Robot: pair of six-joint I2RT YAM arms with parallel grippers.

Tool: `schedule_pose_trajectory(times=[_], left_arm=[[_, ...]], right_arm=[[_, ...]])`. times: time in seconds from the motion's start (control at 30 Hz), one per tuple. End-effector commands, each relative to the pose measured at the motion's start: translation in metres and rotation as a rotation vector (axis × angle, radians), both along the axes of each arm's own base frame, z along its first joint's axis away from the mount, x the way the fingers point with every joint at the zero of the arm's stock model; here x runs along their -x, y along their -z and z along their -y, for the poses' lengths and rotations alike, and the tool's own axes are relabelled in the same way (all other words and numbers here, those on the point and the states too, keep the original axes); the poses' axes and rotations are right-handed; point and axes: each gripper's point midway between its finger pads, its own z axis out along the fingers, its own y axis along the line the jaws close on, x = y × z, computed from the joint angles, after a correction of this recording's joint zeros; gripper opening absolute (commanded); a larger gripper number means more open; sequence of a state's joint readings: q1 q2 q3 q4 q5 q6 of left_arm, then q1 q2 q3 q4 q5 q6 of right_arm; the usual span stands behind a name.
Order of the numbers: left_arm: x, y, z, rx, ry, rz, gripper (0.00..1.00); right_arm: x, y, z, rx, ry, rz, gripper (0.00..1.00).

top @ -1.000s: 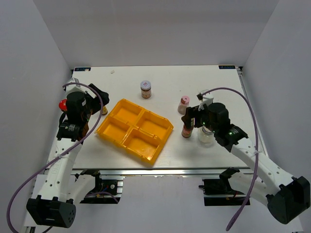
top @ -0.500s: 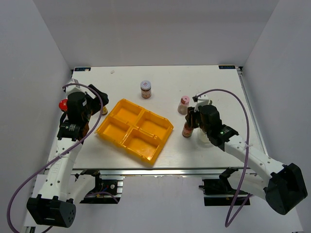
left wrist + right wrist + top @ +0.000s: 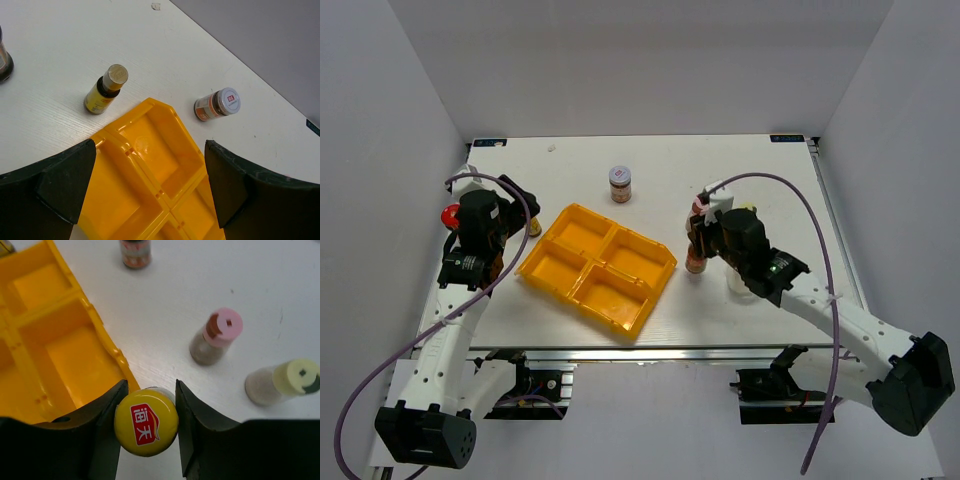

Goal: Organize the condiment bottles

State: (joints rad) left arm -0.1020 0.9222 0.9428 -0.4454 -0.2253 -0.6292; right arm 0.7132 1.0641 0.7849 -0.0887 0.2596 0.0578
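I am looking down on a white table boxed in by grey walls. From overhead, the right gripper (image 3: 698,238) is clamping a yellow-capped bottle (image 3: 695,262) that is sitting directly beneath its fingers. The yellow four-compartment tray (image 3: 598,268) is lying just to that gripper's left. The left gripper (image 3: 525,208) is hovering near the tray's far corner.

Through the left wrist camera, its jaws are standing wide apart with nothing between them. A gold-capped bottle (image 3: 106,90) is standing ahead and to the left of them, and a silver-purple-capped jar (image 3: 218,104) ahead and to the right.

Through the right wrist camera, both fingers are pressing on the round yellow cap. The tray rim is running immediately to their left. A pink-capped bottle (image 3: 216,336) is standing ahead and right, and a pale-green-capped bottle (image 3: 282,381) farther right.

I am worrying about two things. The hold is on a smooth round cap, so the bottle could twist or slip. I also cannot tell whether its base is clearing the table, so a low carry could snag the rim.
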Motion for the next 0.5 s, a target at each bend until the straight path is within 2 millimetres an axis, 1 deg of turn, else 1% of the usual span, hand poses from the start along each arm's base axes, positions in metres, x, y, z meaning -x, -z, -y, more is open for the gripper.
schedule_pose_trajectory(times=[0.0, 0.03, 0.07, 0.1, 0.13, 0.17, 0.2, 0.23, 0.27, 0.3, 0.37, 0.4, 0.43, 0.47], left_arm=[[0.002, 0.002, -0.008, -0.013, -0.044, -0.01, 0.98], [0.002, 0.001, -0.009, -0.014, -0.045, -0.008, 0.98], [0.002, 0.001, -0.01, -0.017, -0.049, -0.009, 0.98], [0.002, 0.001, -0.01, -0.016, -0.051, -0.008, 0.98], [0.001, 0.001, -0.01, -0.018, -0.052, -0.008, 0.98], [0.001, 0.002, -0.01, -0.02, -0.053, -0.012, 0.98], [0.001, 0.002, -0.012, -0.024, -0.06, -0.013, 0.98], [0.0, 0.003, -0.012, -0.025, -0.063, -0.016, 0.98], [-0.001, 0.005, -0.012, -0.027, -0.064, -0.025, 0.98], [-0.001, 0.005, -0.013, -0.031, -0.069, -0.031, 0.98], [-0.004, 0.009, -0.014, -0.037, -0.072, -0.046, 0.98], [-0.005, 0.009, -0.015, -0.04, -0.075, -0.049, 0.98], [-0.005, 0.01, -0.015, -0.042, -0.077, -0.054, 0.98], [-0.008, 0.012, -0.015, -0.044, -0.077, -0.062, 0.98]], right_arm=[[-0.012, -0.117, -0.037, -0.183, -0.083, 0.268, 0.0], [-0.011, -0.134, -0.042, -0.181, -0.109, 0.309, 0.0], [-0.009, -0.14, -0.048, -0.187, -0.13, 0.317, 0.0], [-0.006, -0.142, -0.059, -0.184, -0.161, 0.316, 0.0], [-0.004, -0.154, -0.065, -0.19, -0.182, 0.339, 0.0], [-0.002, -0.157, -0.073, -0.194, -0.21, 0.343, 0.0], [0.0, -0.155, -0.085, -0.19, -0.242, 0.338, 0.0], [0.001, -0.157, -0.092, -0.191, -0.262, 0.339, 0.0], [0.003, -0.163, -0.099, -0.2, -0.287, 0.349, 0.0], [0.002, -0.157, -0.111, -0.194, -0.309, 0.337, 0.0], [0.002, -0.16, -0.123, -0.204, -0.333, 0.342, 0.0], [0.0, -0.155, -0.133, -0.201, -0.343, 0.333, 0.0], [-0.002, -0.154, -0.138, -0.2, -0.342, 0.33, 0.0], [-0.003, -0.158, -0.144, -0.201, -0.349, 0.339, 0.0]])
